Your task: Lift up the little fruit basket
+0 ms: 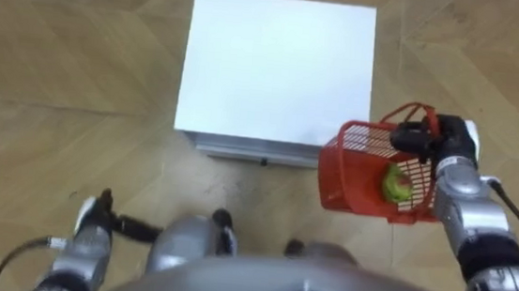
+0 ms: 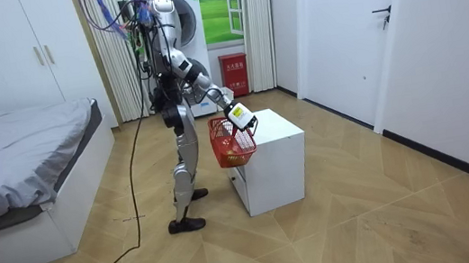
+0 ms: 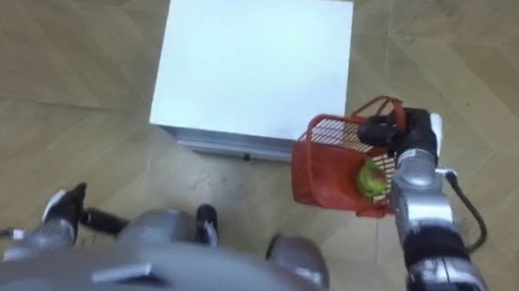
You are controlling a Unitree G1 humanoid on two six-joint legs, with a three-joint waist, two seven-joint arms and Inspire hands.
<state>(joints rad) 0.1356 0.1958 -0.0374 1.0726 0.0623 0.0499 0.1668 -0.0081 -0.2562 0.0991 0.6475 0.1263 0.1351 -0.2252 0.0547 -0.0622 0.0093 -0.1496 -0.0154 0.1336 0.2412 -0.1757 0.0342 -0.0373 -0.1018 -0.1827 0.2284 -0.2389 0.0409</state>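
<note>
A red plastic fruit basket [image 1: 370, 174] [image 3: 337, 171] hangs in the air just off the near right corner of the white cabinet [image 1: 276, 67]. My right hand [image 1: 420, 139] [image 3: 388, 131] is shut on its red handle from above. A green fruit [image 1: 397, 186] [image 3: 368, 179] lies inside the basket. In the room view I stand upright beside the cabinet [image 2: 274, 158] with the right arm stretched forward and the basket [image 2: 232, 143] hanging from the hand [image 2: 240, 117] at cabinet-top height. My left hand [image 1: 93, 218] hangs low by my side, fingers loosely straight.
The white cabinet [image 3: 252, 65] stands on a herringbone wooden floor, its top bare. A bed [image 2: 13, 170] lies to the room view's left, a closed door [image 2: 394, 33] and white walls to the right.
</note>
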